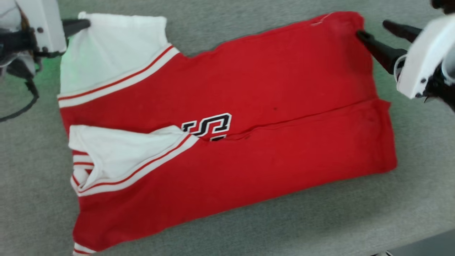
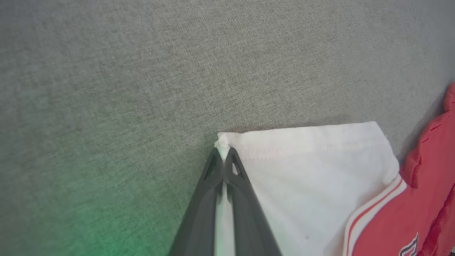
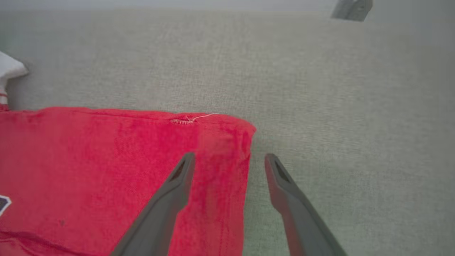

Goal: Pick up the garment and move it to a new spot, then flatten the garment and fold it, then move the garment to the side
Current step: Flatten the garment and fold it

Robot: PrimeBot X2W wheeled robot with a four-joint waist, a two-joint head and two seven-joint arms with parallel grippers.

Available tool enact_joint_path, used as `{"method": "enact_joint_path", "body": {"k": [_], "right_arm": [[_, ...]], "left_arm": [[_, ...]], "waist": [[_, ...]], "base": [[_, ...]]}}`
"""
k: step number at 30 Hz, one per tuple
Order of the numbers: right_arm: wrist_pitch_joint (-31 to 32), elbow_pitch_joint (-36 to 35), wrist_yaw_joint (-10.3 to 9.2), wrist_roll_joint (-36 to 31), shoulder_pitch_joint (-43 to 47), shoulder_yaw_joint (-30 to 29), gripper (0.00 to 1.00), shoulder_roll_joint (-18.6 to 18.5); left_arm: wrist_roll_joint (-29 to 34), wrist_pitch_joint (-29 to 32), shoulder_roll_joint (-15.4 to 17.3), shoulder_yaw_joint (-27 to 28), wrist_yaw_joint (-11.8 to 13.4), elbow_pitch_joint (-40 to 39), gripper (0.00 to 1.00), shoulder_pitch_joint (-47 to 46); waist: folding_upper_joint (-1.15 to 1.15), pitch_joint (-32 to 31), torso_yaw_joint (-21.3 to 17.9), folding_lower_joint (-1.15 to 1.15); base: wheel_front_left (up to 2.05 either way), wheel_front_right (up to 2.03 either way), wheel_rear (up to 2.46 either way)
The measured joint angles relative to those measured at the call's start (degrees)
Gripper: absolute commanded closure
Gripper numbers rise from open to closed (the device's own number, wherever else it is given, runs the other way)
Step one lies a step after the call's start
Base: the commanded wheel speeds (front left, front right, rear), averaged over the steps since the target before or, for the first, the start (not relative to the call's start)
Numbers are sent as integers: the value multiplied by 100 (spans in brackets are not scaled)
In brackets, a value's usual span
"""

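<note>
The bright red soft-fabric T-shirt with white sleeves lies partly folded on the grey cloth surface, its long axis running left to right. The left gripper pinches the far-left sleeve corner. The right gripper stands spread astride the far-right red corner, not yet closed.

Left pincer: jaws closed flat together, pinching a white sleeve corner of the garment at the fingertips.
Left wrist: white casing at the upper left of the head view, fingers pointing inward toward the robot's right.
Right pincer: jaws wide apart, one finger over the garment's red corner, the other just past its edge.
Right wrist: white casing at the upper right, fingers angled inward and up that view.
</note>
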Motion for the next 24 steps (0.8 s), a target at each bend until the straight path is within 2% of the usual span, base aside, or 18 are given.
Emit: {"method": "enact_joint_path", "body": {"k": [2, 5, 11, 12, 14, 15, 16, 24], "right_arm": [[563, 396, 0, 118, -328, 94, 0, 34], [1027, 945, 0, 29, -802, 167, 0, 85], [1334, 1560, 0, -122, -1235, 401, 0, 189], [1339, 1574, -1, -147, -1280, 472, 37, 185], [1317, 1582, -2, -142, -1308, 503, 88, 180], [1244, 1590, -2, -121, -1320, 512, 88, 181], [1157, 1596, -2, -70, -1322, 531, 100, 178], [571, 1550, -1, 371, -932, 793, 100, 25]], "left_arm": [[0, -47, -55, -3, -3, -22, 100, -39], [8, -90, -123, -16, -22, -35, 100, -110], [-13, -123, -268, -48, -46, -103, 100, -227], [-20, -143, -280, -51, -46, -130, 100, -233], [-30, -162, -289, -49, -46, -158, 100, -233], [-71, -199, -298, -47, -46, -178, 100, -231], [-120, -246, -305, -42, -45, -201, 100, -220], [-746, -884, -241, 205, -40, -892, 100, 542]], "waist": [[0, 59, 93, 0], [0, 137, 233, 0], [0, 266, 462, 0], [0, 281, 490, 0], [0, 292, 516, 0], [0, 295, 539, 0], [0, 291, 562, 0], [0, -143, 682, 0]], "base": [[0, 0, 0], [0, 0, 0], [0, 0, 0], [0, 0, 0], [0, 0, 0], [0, 0, 0], [0, 0, 0], [0, 0, 0]]}}
